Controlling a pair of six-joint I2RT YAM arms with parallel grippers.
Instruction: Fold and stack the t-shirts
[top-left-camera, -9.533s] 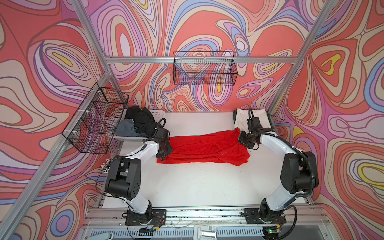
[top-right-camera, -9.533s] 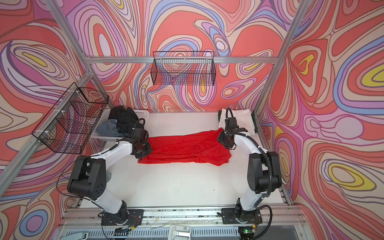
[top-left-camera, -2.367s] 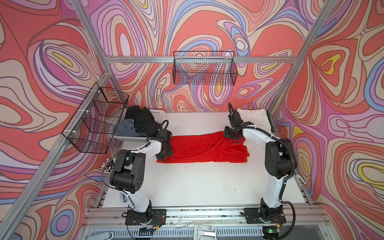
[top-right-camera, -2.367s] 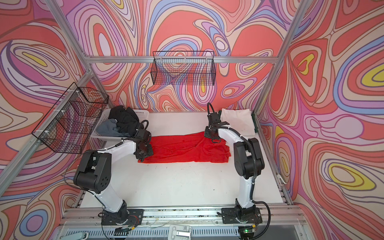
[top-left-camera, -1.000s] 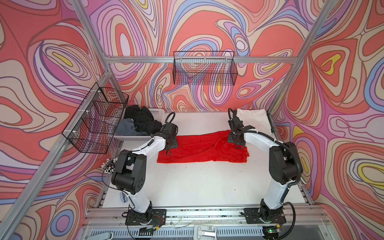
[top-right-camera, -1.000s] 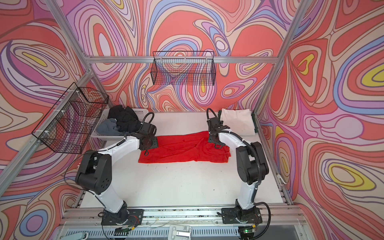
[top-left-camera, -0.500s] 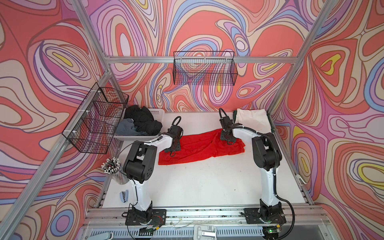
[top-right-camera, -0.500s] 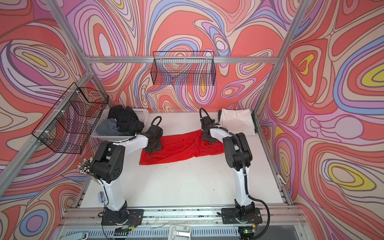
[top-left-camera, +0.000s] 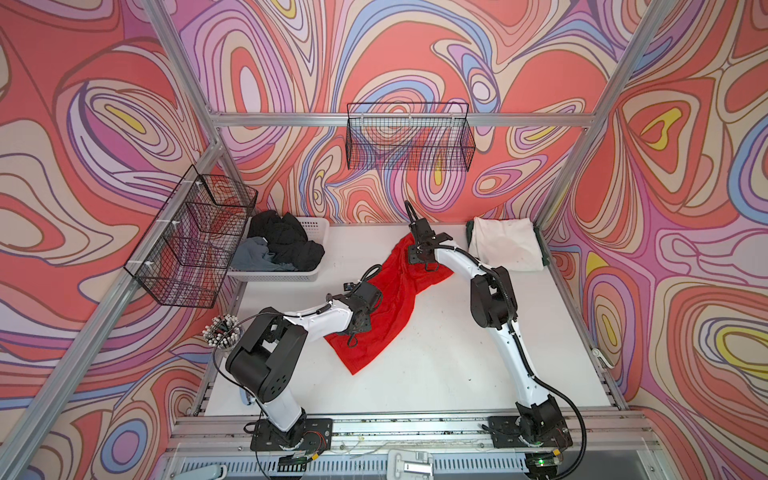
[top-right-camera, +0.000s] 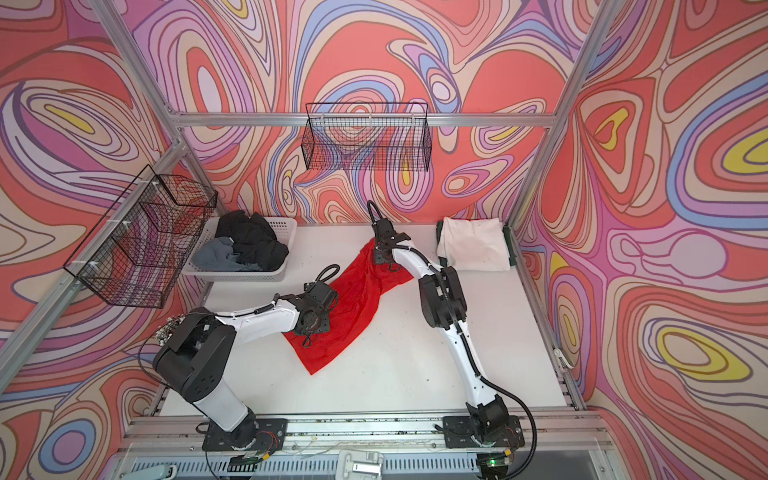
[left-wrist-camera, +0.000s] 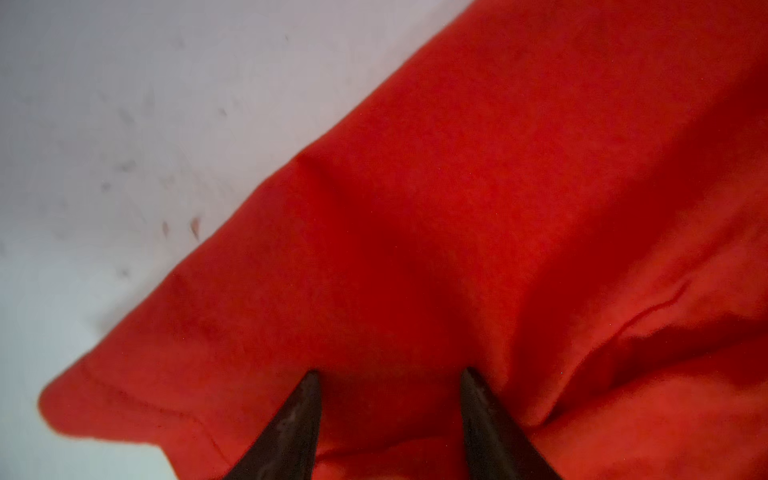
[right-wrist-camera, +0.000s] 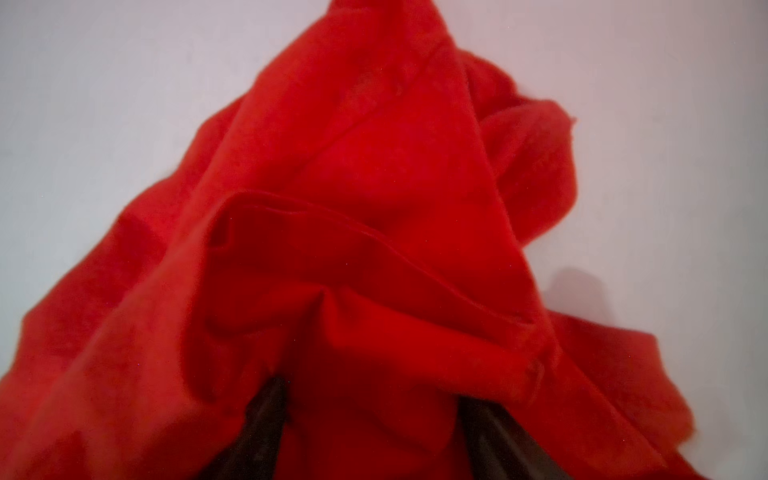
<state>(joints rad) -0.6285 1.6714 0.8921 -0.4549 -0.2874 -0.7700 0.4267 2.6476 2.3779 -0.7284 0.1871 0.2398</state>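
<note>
Table (top-left-camera: 449, 357): white top, both arms reach in from the near edge.

Red t-shirt (top-left-camera: 395, 297): your biggest item. It lies loose and rumpled, unfolded, in a diagonal strip from back-centre to front-left of centre. Same lie in both top views (top-right-camera: 353, 309). The far end is bunched and raised, the near end is flat on the table.

Wire baskets: one on the back wall (top-left-camera: 409, 137), one on the left wall (top-left-camera: 195, 241). Both hang off the table.

White plastic basket (top-left-camera: 318, 227): back-left corner of the table. It holds a black t-shirt (top-left-camera: 289, 243) heaped on top, w/ a grey t-shirt (top-left-camera: 254, 257) beside it at the left. Both are crumpled.

White t-shirt (top-left-camera: 505, 249): back-right corner, folded flat, well apart from the red one. It sits on a dark green t-shirt (top-left-camera: 470, 235), only edges showing.

Left gripper (left-wrist-camera: 390, 374): over the near half of the red tee. Fingers (left-wrist-camera: 299, 419) are spread, tips down on flat cloth, nothing pinched between them, so released.

Right gripper (right-wrist-camera: 374, 390): at the raised far end. Fingers (right-wrist-camera: 262, 419) stand apart, w/ a fold of red cloth bulging between them and covering the tips. You can't tell from this whether the fold is pinched or just draped.
</note>
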